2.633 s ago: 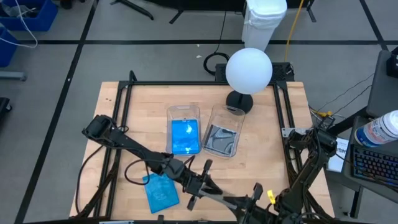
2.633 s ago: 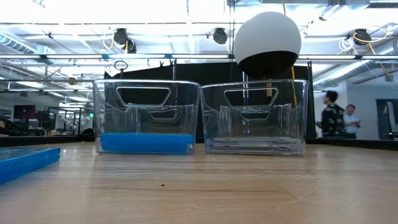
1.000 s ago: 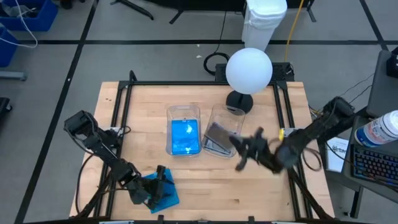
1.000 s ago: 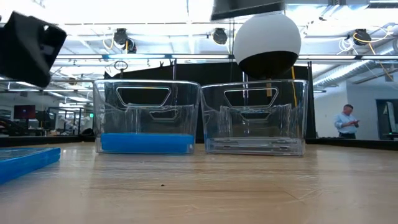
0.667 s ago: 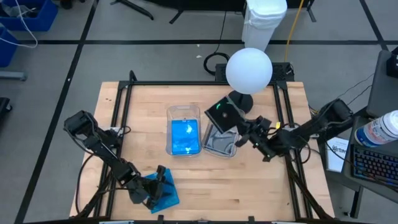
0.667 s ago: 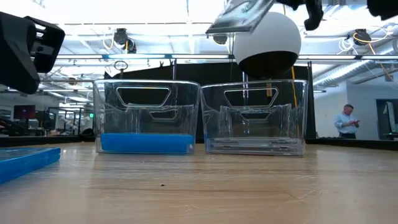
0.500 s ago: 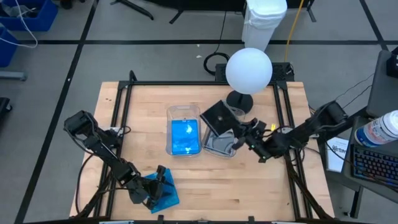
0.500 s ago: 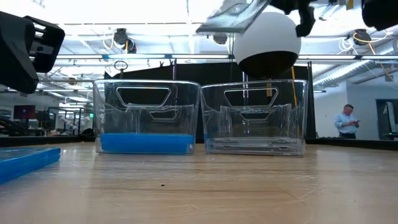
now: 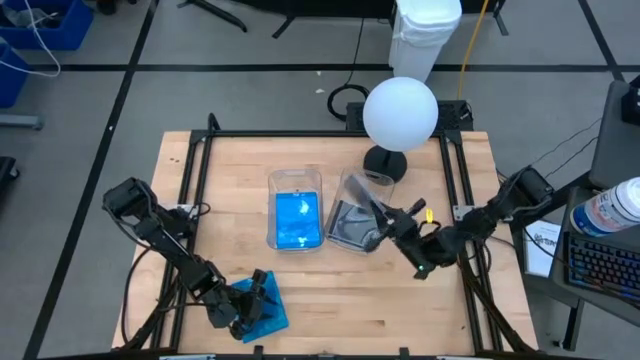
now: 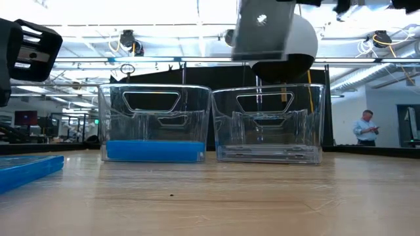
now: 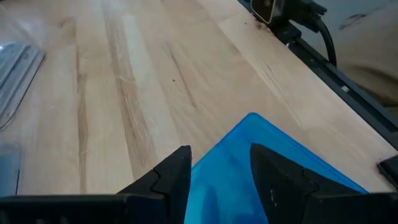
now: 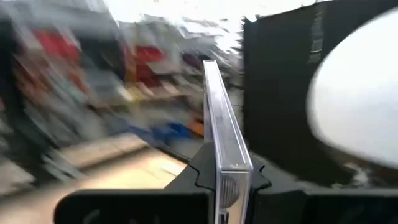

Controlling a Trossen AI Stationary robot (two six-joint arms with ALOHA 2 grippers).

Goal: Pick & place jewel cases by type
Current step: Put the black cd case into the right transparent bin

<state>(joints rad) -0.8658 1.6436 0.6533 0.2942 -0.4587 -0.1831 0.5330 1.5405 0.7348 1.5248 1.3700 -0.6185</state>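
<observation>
**Clear case held on edge above the right tub**

Clear plastic is what the right pincer (image 12: 233, 186) is clamped on: a clear jewel case (image 12: 225, 140) is held by its edge and stands upright between the two fingers. In the high view this case (image 9: 372, 206) is seen edge-on over the right tub (image 9: 358, 212), and in the low view it (image 10: 263, 29) hangs high above that tub (image 10: 269, 122), apart from its rim. Dark grey cases (image 9: 350, 226) are already lying flat at the bottom of the right tub.

Just beside it, the left tub (image 9: 296, 208) holds a stack of blue cases (image 9: 297, 220).

One more blue jewel case (image 9: 262, 308) lies flat on the wooden desk (image 9: 330, 300) near its front left corner. The left pincer (image 9: 257, 300) is placed at this case, and in the left wrist view its fingers (image 11: 280, 180) are parted with the blue case (image 11: 261, 171) between and under them. The case is not gripped.

Behind the tubs a white ball lamp (image 9: 400, 114) is standing. A person (image 10: 365, 127) is seen far in the room.
</observation>
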